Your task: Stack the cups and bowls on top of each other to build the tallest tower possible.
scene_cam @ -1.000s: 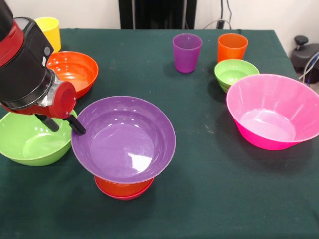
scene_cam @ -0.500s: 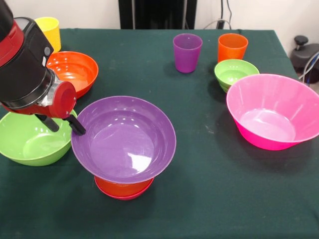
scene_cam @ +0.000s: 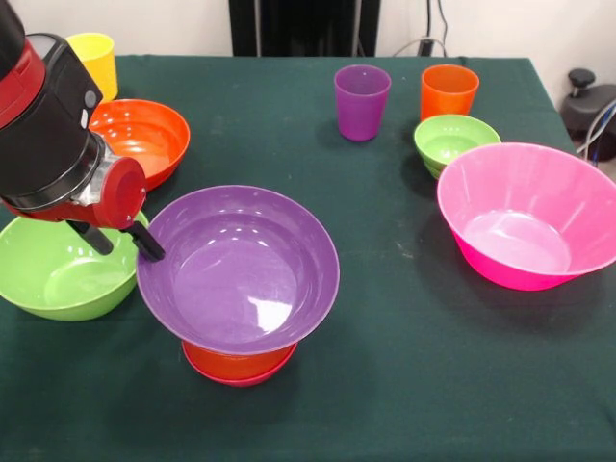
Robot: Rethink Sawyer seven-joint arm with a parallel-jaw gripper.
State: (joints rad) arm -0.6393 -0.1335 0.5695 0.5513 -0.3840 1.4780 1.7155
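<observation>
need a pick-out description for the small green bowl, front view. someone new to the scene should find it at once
Start at the huge pink bowl at the table's right side. Just behind its left rim, in front of the orange cup, sits the small green bowl. The only other green bowl, the large lime green bowl, sits far off at the left edge, under the gripper.

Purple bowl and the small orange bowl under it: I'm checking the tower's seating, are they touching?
Touching. The front view shows the purple bowl resting directly in the small orange bowl, no gap between them, with the red-magenta bowl beneath.
</observation>
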